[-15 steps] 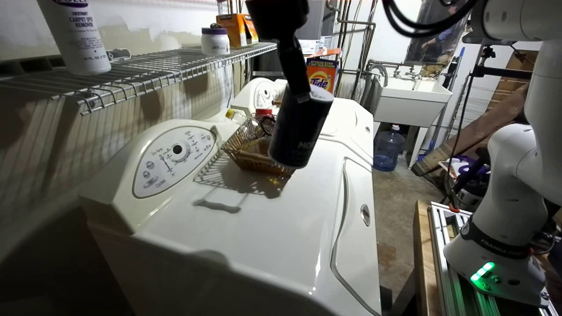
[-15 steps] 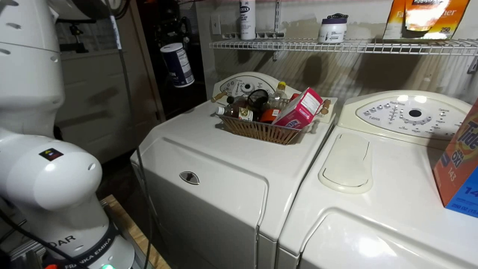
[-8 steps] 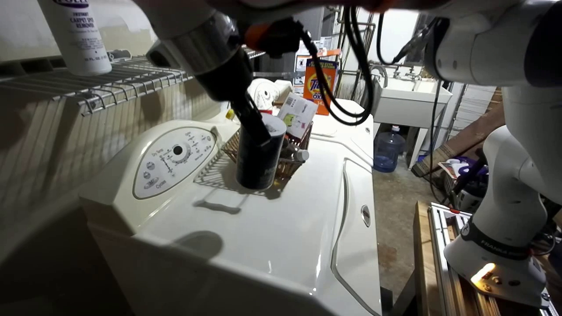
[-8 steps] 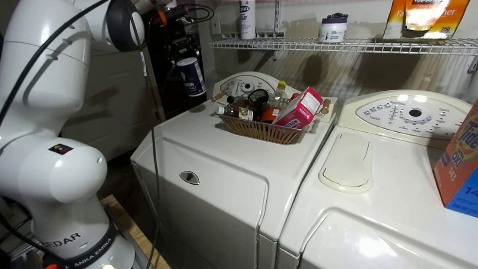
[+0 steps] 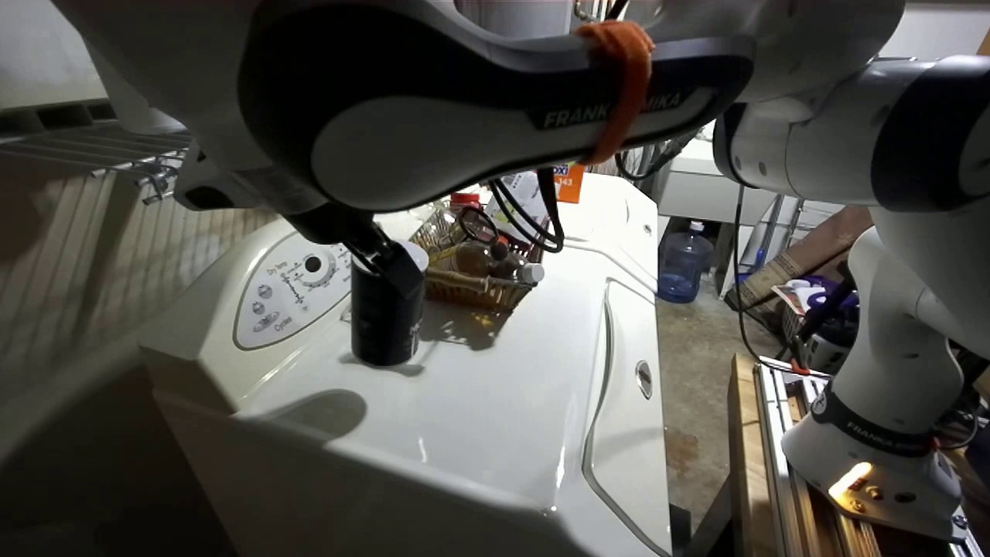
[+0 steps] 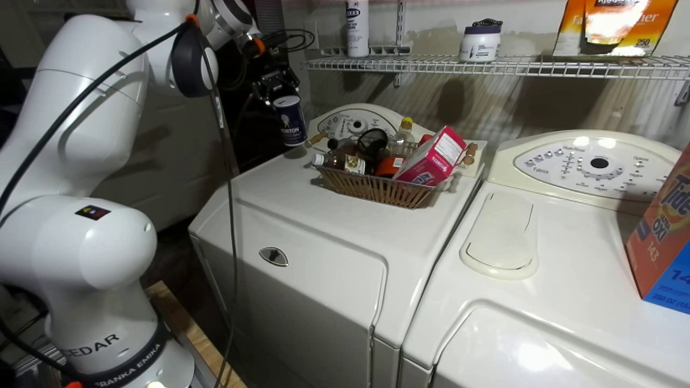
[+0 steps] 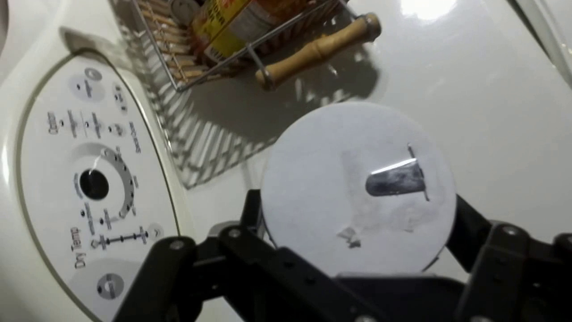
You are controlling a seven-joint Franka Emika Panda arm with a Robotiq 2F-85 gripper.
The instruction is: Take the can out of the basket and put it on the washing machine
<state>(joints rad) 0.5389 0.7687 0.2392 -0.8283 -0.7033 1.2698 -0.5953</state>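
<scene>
Dark navy cylindrical can (image 5: 383, 325) hangs above glossy white washing machine (image 5: 479, 410), beside brown woven basket (image 6: 374, 188), long axis nearly upright; black fingers (image 7: 467, 232) closed around its upper sides; straight lowering probably next.

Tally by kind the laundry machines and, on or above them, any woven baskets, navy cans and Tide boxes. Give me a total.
Laundry machines: 2
Woven basket: 1
Navy can: 1
Tide box: 1
Total: 5
</scene>
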